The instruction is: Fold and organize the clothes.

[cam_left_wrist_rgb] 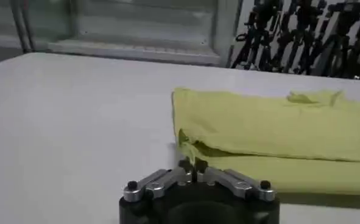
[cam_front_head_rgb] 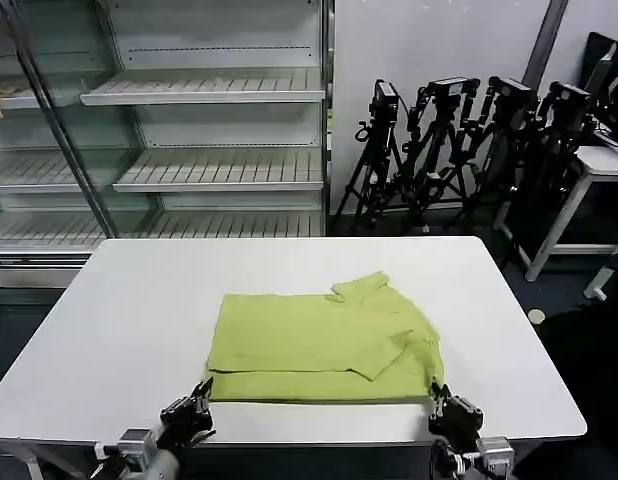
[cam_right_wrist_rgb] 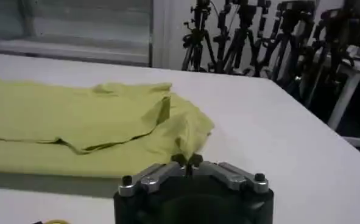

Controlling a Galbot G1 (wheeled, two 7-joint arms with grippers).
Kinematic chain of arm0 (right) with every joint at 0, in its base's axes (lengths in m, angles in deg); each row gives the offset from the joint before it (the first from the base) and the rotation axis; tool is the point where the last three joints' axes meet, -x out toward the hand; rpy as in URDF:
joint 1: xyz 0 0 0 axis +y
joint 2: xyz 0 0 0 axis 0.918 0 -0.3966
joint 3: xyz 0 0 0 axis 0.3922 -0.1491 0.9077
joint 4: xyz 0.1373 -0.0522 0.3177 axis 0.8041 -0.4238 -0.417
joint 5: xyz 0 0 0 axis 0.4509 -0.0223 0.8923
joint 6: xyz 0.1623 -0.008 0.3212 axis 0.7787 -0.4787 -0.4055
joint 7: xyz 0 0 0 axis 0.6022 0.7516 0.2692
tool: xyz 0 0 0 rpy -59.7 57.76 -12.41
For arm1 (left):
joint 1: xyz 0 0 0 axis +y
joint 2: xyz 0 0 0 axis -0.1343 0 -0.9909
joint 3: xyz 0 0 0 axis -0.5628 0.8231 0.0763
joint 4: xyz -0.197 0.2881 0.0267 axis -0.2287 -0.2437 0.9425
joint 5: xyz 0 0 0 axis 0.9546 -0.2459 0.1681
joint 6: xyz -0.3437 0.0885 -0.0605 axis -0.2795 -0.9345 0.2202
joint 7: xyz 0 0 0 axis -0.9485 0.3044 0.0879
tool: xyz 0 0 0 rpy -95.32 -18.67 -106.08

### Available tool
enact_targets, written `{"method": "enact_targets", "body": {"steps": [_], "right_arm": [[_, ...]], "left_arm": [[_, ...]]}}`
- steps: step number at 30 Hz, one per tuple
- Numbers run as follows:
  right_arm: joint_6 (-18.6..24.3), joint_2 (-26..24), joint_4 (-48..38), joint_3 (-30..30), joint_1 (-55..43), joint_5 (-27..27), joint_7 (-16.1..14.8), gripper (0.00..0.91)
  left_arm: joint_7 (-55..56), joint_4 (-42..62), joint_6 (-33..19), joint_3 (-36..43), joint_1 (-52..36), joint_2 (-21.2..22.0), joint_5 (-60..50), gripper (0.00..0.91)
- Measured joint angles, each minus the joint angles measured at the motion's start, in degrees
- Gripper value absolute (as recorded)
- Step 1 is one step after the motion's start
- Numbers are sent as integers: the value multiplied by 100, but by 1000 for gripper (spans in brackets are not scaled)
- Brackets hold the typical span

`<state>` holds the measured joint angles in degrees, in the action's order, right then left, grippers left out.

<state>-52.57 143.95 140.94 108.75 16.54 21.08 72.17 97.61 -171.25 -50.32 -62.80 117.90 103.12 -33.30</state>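
From the head view the shirt (cam_front_head_rgb: pixel 324 345) lies partly folded in the middle of the white table (cam_front_head_rgb: pixel 129 330), collar toward the right side, a sleeve turned in over the body; the left gripper (cam_front_head_rgb: pixel 194 405) sits at its near left corner and the right gripper (cam_front_head_rgb: pixel 444 405) at its near right corner, both at the table's near edge; whether either touches the cloth I cannot tell here

From the left wrist view the left gripper (cam_left_wrist_rgb: pixel 192 165) has its jaws pressed together, the tips just at the layered corner of the shirt (cam_left_wrist_rgb: pixel 271 131); they seem to nip the hem, though I cannot be sure; the cloth looks thin, limp and light, likely to sag and slide over itself unless held by both layers at the corner

From the right wrist view the right gripper (cam_right_wrist_rgb: pixel 187 161) likewise has jaws closed, tips at the rumpled corner of the shirt (cam_right_wrist_rgb: pixel 76 115); a hold through the stacked edges there would serve best
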Motion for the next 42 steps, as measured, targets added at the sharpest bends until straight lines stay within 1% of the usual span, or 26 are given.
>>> {"method": "enact_targets", "body": {"steps": [5,11,20,25,30,36,42], "right_arm": [[-126,-66,169,36,249,-116,-4,907],[-209,-84,367,140,334,-132,6,907],[-371,-220,619,385,66,110,68,907],[-539,-355,480,361,-470,376,160,907],[-721,-437,110,124,-1311,703,301,907],[-850,-508,-577,-430,-2536,1057,454,907],[-921,-407,-1446,-1064,-3760,1411,620,907]], "left_arm": [[44,-222,63,-109,327,-27,5,907],[81,-486,113,-216,629,-34,-3,907],[125,-932,119,-441,744,-112,72,907],[117,-986,87,-474,532,-161,226,907],[133,-837,111,-380,149,-256,368,907],[125,-454,245,-196,-527,-465,647,907],[137,100,445,83,-1353,-751,964,907]]}}
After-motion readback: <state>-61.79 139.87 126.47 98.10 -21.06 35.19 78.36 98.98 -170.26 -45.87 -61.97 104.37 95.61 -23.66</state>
